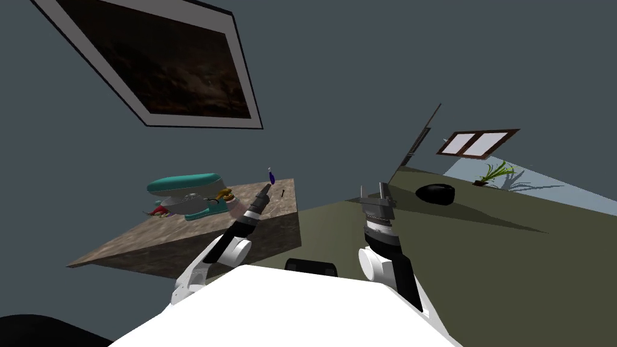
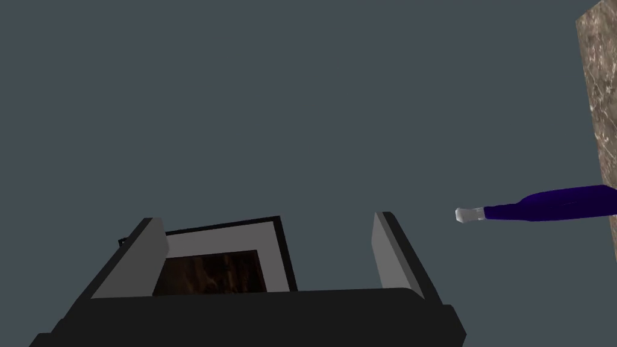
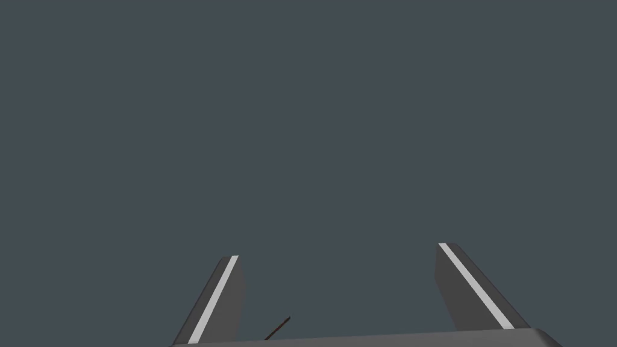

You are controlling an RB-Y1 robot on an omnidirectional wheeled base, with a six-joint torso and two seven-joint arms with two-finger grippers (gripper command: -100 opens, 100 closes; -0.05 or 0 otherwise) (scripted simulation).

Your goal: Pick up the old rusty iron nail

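Left arm [image 1: 241,232]: stretched out and forward, forearm slanting low over the right end of the desk [image 1: 181,241], wrist in line with the forearm and aimed at the far right corner.

Left pincer [image 1: 266,190]: over the desktop near that corner. From its own camera the two blades [image 2: 153,241] stand wide apart with nothing between them, and they point past the desk's far edge at the grey wall.

Nail [image 1: 282,193]: there it is, a small dark sliver lying on the desk close to the right edge and near the far right corner. It sits just beside the left pincer's tip, on the side nearer the right edge, and it is not gripped.

Blue bottle [image 1: 272,176]: stands at the far edge near the same corner, just beyond the pincer. In the left wrist view it lies off to the outside of one blade, not between them.

Mixer [image 1: 187,196]: teal, toward the desk's far left, well apart from the nail.

Right arm [image 1: 379,232]: off the desk's right edge and raised beside the chest, forearm close to upright.

Right pincer [image 1: 376,196]: blades [image 3: 220,295] spread apart and empty, pointing up toward the wall, well apart from the nail.
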